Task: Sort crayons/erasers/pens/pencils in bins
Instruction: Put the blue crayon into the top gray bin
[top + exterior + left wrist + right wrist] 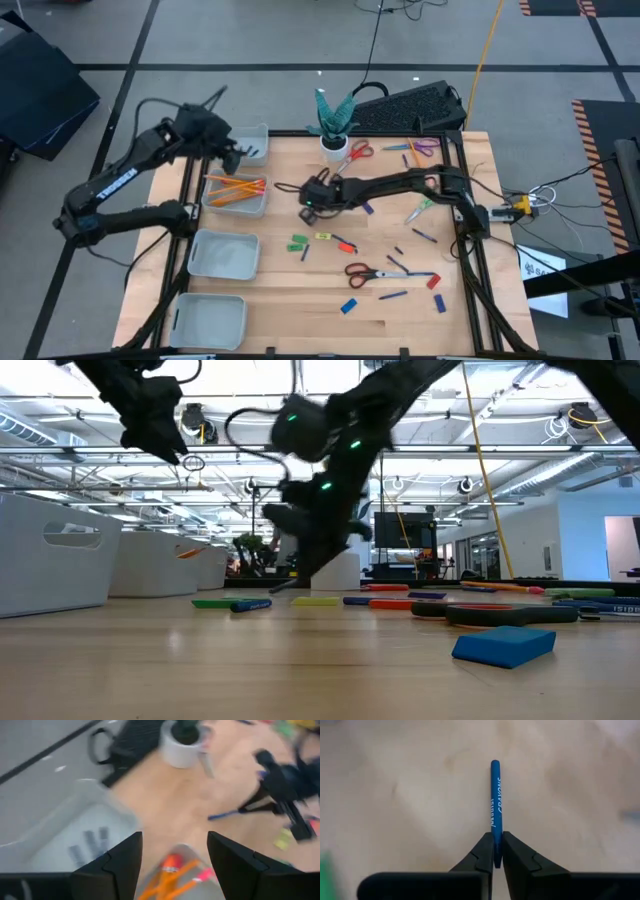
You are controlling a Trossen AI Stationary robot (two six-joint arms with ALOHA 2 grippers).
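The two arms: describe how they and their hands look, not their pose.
Both arms are dark and jointed. The left arm carries white lettering along one link. The right arm shows green lights near its wrist and a trailing black cable. Each hand, left hand and right hand, has two black angular fingers.

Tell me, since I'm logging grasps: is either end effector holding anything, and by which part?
The right end effector is shut on a slim blue crayon, pinching one end, the rest sticking out ahead. The left end effector is open and holds nothing.
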